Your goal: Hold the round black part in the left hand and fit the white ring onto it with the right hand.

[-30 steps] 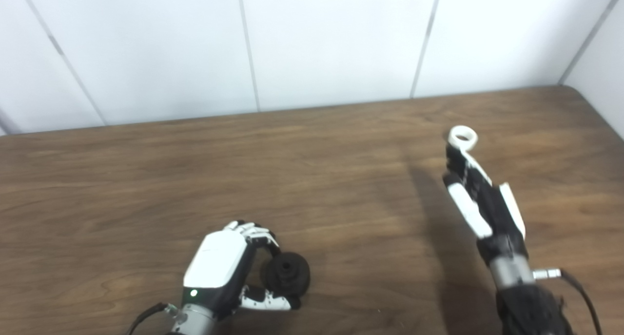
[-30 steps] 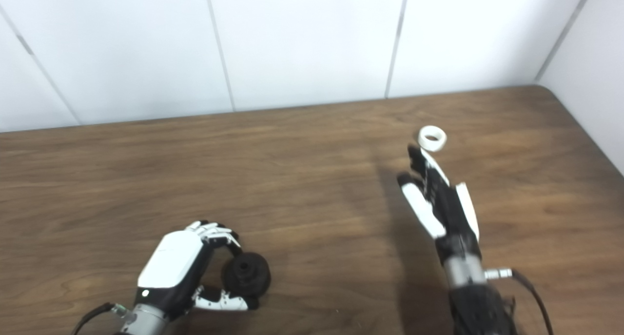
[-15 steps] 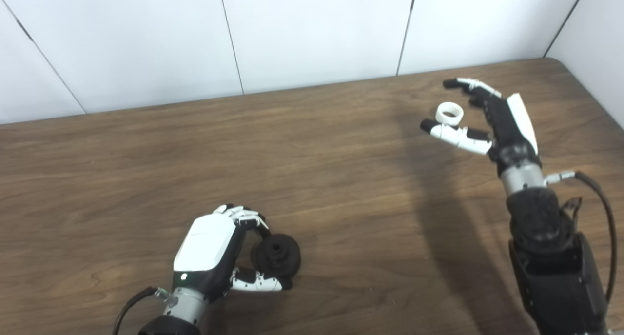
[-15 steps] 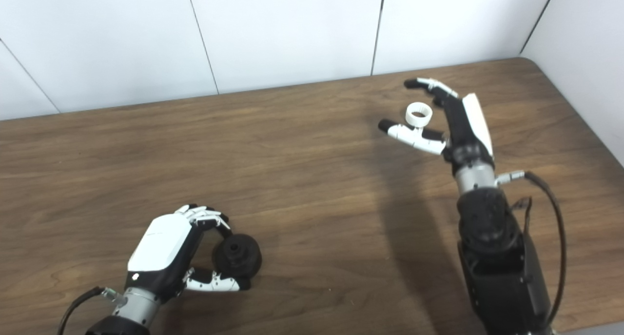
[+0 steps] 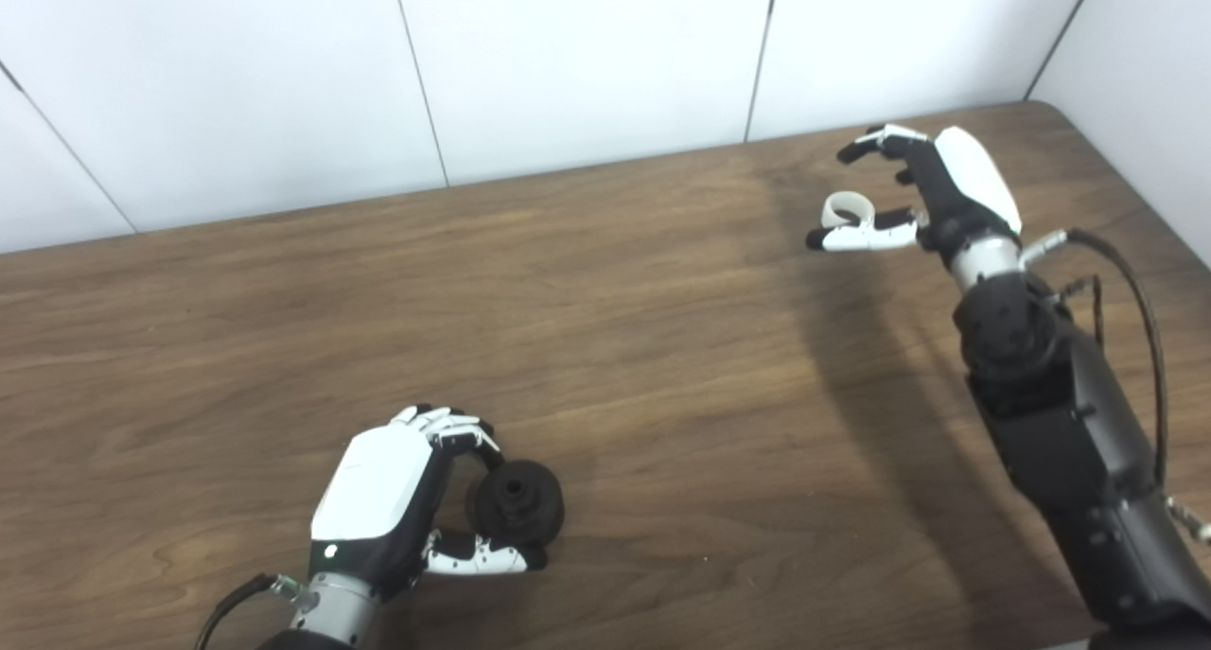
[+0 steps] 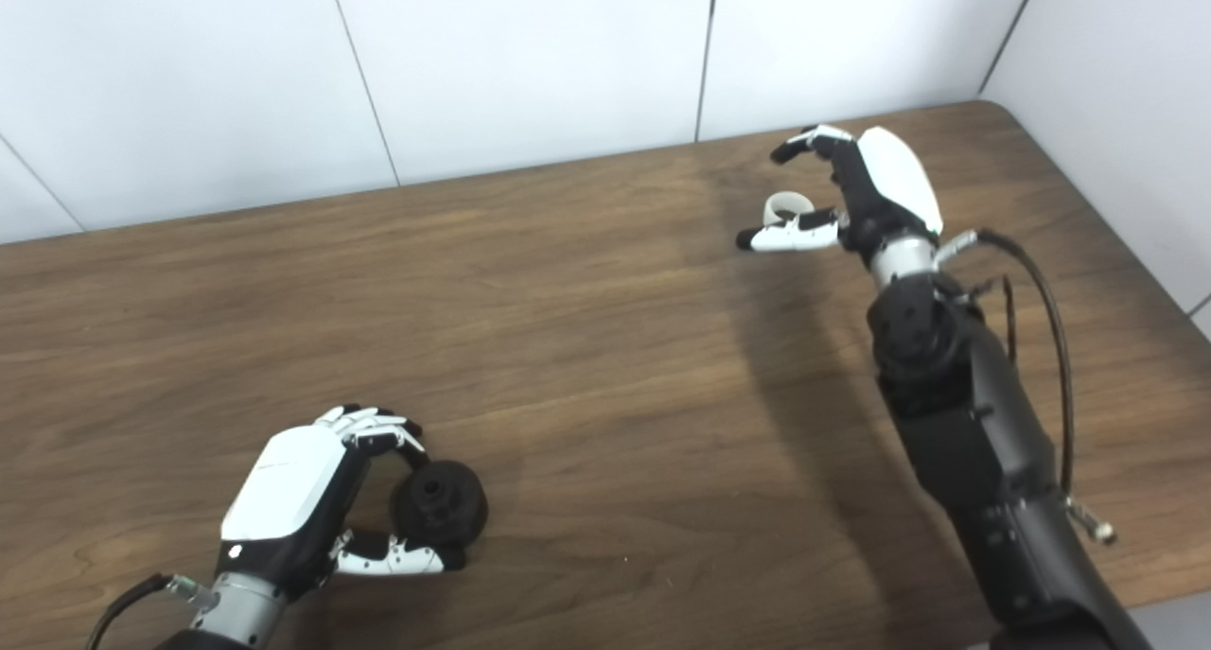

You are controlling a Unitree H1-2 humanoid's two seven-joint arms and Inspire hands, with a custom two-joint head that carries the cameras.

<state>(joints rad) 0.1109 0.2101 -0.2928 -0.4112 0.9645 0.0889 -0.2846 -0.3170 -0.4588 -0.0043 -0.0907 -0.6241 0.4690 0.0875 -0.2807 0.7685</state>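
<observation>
Fingers and thumb of the left hand (image 5: pixel 378 499) curl around the round black part (image 5: pixel 517 503), low on the table (image 5: pixel 615 347). Far right, the right hand (image 5: pixel 932 191) is spread, the white ring (image 5: pixel 845 209) between thumb and fingers, ungripped.

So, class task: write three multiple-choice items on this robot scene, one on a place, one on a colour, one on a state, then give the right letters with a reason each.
1. Where is the round black part?
A. near front edge, by the left hand
B. far right corner
C. against the wall

2. What colour is the ring?
A. red
B. white
C. blue

3. How is the right hand?
A. flat on the table
B. gripping the black part
C. open around the ring, fingers and thumb apart

Answers:
1 A: the left hand is curled on it close to the camera.
2 B: it shows pale white against the brown wood.
3 C: the ring sits between its spread fingers and thumb, not yet pinched.
</observation>
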